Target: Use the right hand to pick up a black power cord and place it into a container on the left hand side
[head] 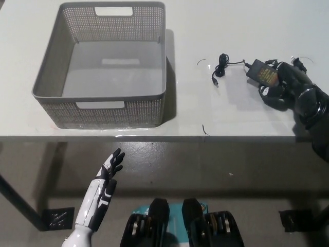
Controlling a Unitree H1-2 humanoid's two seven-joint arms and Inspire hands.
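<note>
Right robot hand [286, 82] grips boxy black power cord [261, 73].

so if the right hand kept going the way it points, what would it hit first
The right hand points toward picture left and already holds the adapter. Going on, it would likely meet the coiled cord, then the basket; height is unclear.

Basket [56, 100] sits on the table [231, 116], toward its left side, nothing inside it. Power cord [241, 69] lies on the table well to the right of the basket: its coiled end nearest the basket, adapter block [263, 73] further right. Right hand [282, 82] is at the right edge, closed on the block. Left hand [109, 172] hangs below the table's front edge, at lower left, fingers apart
</note>
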